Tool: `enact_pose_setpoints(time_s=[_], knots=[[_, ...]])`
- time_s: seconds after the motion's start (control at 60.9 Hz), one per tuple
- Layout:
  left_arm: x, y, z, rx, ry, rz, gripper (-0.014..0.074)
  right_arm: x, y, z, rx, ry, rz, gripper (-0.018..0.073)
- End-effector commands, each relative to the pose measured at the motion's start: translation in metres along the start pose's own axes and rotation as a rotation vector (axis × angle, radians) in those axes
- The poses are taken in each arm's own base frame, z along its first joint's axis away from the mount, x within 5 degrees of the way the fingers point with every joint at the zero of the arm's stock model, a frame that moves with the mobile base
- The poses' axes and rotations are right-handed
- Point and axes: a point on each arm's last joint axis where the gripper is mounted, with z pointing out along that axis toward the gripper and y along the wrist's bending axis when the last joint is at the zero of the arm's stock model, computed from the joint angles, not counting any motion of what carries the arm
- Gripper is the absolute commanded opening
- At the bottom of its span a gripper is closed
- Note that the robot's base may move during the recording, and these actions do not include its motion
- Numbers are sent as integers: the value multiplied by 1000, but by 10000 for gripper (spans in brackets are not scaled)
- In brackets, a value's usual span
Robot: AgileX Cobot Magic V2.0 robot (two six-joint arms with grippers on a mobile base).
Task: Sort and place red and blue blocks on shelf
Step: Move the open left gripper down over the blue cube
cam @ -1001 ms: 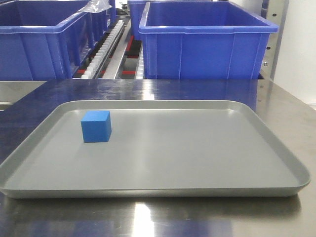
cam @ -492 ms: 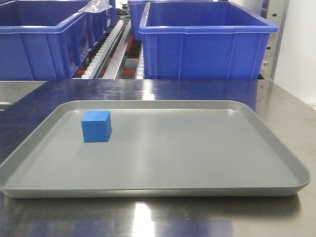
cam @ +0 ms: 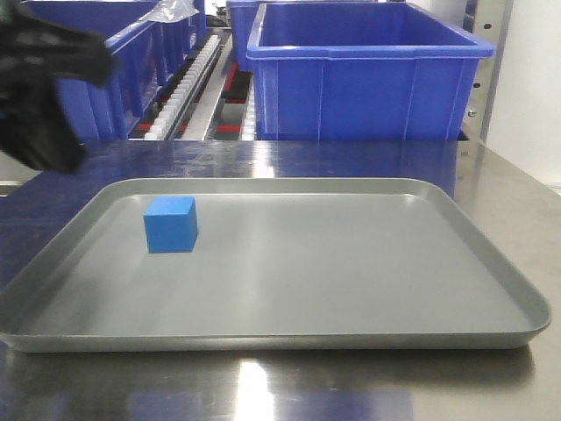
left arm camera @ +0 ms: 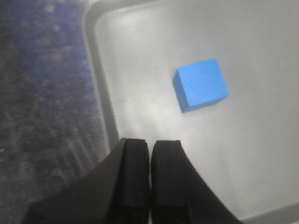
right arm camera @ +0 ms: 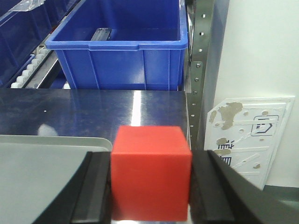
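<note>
Right gripper [right arm camera: 152,186]: clamped on the red block [right arm camera: 151,163], facing a blue bin [right arm camera: 117,60] on the shelf [right arm camera: 200,70], likely for placing
Left gripper [left arm camera: 149,179]: fingers together, hovering near the blue block [left arm camera: 201,85], not touching
Blue block: rests in the grey tray [left arm camera: 100,93], near its left rim

Front view: low, level across shallow grey tray [cam: 368,272] toward large blue plastic bin [cam: 368,88]. Left wrist: close, downward, same tray. Right wrist: forward, same bin, stainless-steel shelf [right arm camera: 201,70].
</note>
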Motion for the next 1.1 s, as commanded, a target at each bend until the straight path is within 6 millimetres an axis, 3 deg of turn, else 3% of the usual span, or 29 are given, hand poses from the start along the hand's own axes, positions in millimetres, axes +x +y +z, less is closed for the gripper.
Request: enact_pose_setpoints(time_s=[0.0,0.164,0.23,0.509,1.083], knots=[[-21,-17,-3,4,4,-24,126,-16,1,-2,1,-108,-17,49],[-39,-32,9,-36,108,-71,130,-16,1,-2,1,-108,-17,49],[-48,-35,10,-35,127,-94,170,-16,1,-2,1,-108,-17,49],[-71,-55,30,-4,223,-247,540,-16,1,-2,1,-108,-17,49],[-85,-38,53,-78,280,-305,545,-16,1,-2,1,-108,-17,49]])
